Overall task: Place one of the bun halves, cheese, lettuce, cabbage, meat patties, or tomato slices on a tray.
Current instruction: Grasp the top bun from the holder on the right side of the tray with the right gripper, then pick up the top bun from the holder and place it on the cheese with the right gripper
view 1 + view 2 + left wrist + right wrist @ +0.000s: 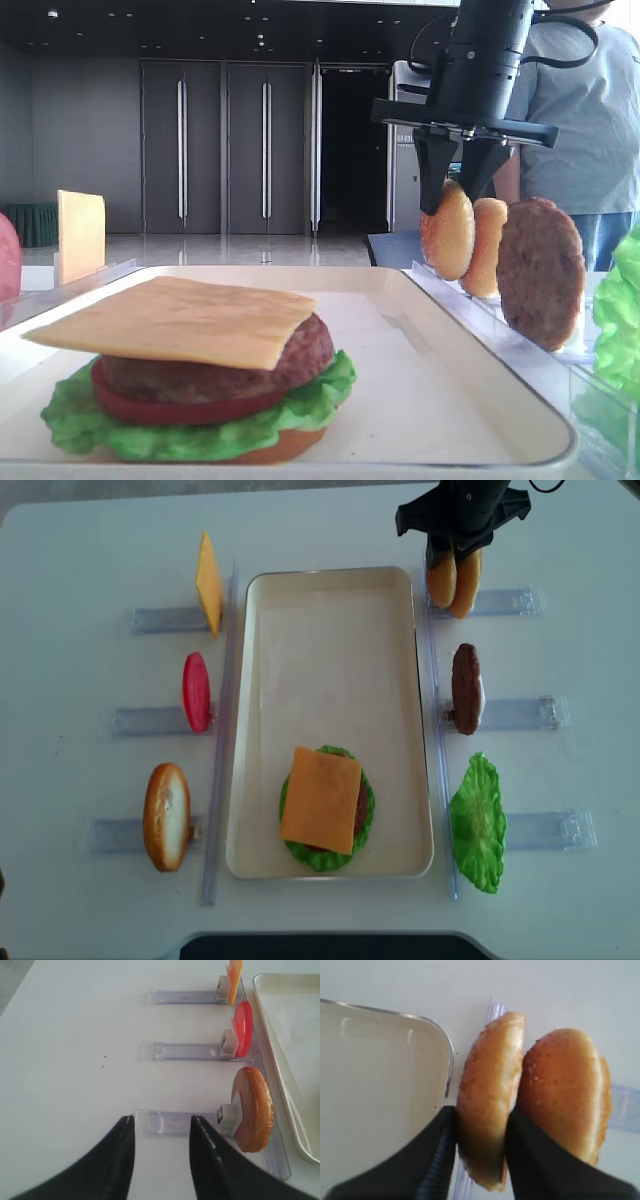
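Observation:
My right gripper (452, 555) reaches down over the far right rack and is shut on the golden-tan speckled bun half (490, 1085), one finger pressed against each face. The bun half (447, 232) still stands on edge in its rack, next to a more orange bun (565, 1090). The cream tray (330, 610) lies just left of it, its corner (442, 1040) close to the left finger. On the tray's near end sits a stack topped by cheese (322, 805). My left gripper (161, 1125) hovers open over the near left rack, holding nothing.
The right racks hold a meat patty (465, 688) and lettuce (477, 823). The left racks hold a cheese slice (208, 583), a tomato slice (196, 692) and a flat bun bottom (255, 1110). A person stands behind the right rack.

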Robot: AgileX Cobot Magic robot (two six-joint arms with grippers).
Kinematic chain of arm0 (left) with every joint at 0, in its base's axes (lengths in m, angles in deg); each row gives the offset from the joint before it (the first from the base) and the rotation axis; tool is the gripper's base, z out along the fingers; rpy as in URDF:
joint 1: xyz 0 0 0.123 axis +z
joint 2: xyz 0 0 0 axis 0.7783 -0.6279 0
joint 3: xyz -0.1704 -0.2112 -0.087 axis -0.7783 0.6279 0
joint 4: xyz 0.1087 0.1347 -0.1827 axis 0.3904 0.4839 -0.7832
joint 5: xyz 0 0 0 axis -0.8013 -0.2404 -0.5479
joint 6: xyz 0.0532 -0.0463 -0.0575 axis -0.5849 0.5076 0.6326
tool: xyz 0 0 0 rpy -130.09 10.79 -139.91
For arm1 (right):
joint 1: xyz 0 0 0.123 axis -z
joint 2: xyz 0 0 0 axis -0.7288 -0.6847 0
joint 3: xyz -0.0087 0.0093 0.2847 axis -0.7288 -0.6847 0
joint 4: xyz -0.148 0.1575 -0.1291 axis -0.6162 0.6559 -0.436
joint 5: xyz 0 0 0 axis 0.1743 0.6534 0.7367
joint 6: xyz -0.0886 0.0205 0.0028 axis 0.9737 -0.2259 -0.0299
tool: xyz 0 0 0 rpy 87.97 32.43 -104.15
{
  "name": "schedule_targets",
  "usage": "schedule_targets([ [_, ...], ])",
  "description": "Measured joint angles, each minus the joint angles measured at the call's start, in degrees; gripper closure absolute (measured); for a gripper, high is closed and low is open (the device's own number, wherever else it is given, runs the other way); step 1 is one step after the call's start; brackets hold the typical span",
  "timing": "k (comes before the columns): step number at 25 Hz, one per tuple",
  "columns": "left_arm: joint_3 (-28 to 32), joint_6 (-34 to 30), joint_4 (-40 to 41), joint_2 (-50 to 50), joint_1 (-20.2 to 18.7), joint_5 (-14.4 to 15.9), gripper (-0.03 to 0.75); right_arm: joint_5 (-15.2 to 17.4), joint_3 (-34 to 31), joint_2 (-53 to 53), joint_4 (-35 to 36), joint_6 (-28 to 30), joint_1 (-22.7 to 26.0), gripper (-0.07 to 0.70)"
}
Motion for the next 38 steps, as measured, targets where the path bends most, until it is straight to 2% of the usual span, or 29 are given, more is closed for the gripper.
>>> schedule_targets([
  [2, 0.0, 0.0, 0.0, 0.0, 0.0, 0.0, 0.433, 0.1, 0.0, 0.0, -0.1, 0.0, 0.0, 0.424],
  [10, 0.0, 0.0, 0.0, 0.0, 0.0, 0.0, 0.433, 1.0, 0.0, 1.1, -0.8, 0.0, -0.2, 0.428],
  [17, 0.0, 0.0, 0.0, 0.0, 0.0, 0.0, 0.433, 3.0, -0.1, 8.8, -1.9, -0.6, -2.0, 0.43],
  [20, 0.0, 0.0, 0.0, 0.0, 0.0, 0.0, 0.433, 5.1, -0.1, 12.5, -2.0, -2.4, -3.0, 0.433],
  [23, 0.0, 0.0, 0.0, 0.0, 0.0, 0.0, 0.433, 8.8, -0.1, 15.1, -1.4, -4.5, -3.4, 0.433],
  [27, 0.0, 0.0, 0.0, 0.0, 0.0, 0.0, 0.433, 9.9, -0.5, 17.8, -0.8, -6.0, -3.4, 0.433],
  [30, 0.0, 0.0, 0.0, 0.0, 0.0, 0.0, 0.433, 10.0, -3.8, 22.0, 1.0, -7.1, -3.5, 0.433],
  [33, 0.0, 0.0, 0.0, 0.0, 0.0, 0.0, 0.433, 9.8, -10.1, 28.7, 1.6, -7.4, -5.0, 0.433],
  [38, 0.0, 0.0, 0.0, 0.0, 0.0, 0.0, 0.433, 10.1, -26.3, 43.0, 1.6, -12.3, -10.9, 0.433],
])
